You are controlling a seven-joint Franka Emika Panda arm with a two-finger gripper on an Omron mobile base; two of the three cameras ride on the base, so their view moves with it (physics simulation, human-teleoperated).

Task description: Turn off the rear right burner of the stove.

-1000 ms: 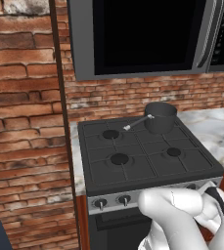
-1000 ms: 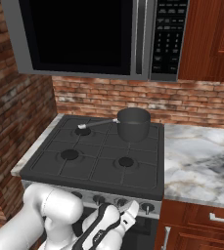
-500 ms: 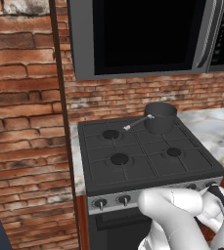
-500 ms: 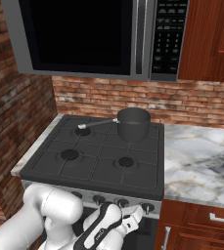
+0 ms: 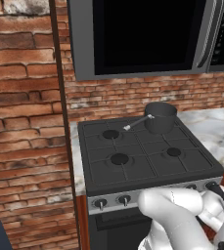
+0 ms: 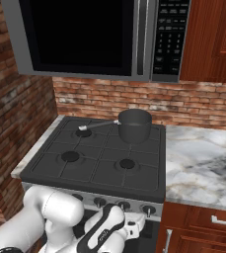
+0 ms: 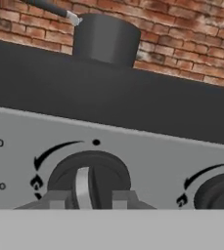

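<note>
My tool (image 7: pixel 89 200) sits at the silver front strip of the stove (image 6: pixel 92 163), its two fingertips (image 7: pixel 55 201) apart in front of a dark round knob (image 7: pixel 89 178) and not gripping it; the knob's pale bar stands upright between them. Another knob (image 7: pixel 218 193) lies just to its side. The rear right burner (image 6: pixel 134 136) is under a dark saucepan (image 6: pixel 134 125) at the stove's back right, beside the marble worktop (image 6: pixel 203 163).

Pot (image 6: pixel 134 125) on stove (image 6: pixel 99 158) rear right, apparently over burner, microwave (image 6: pixel 92 37) above
</note>
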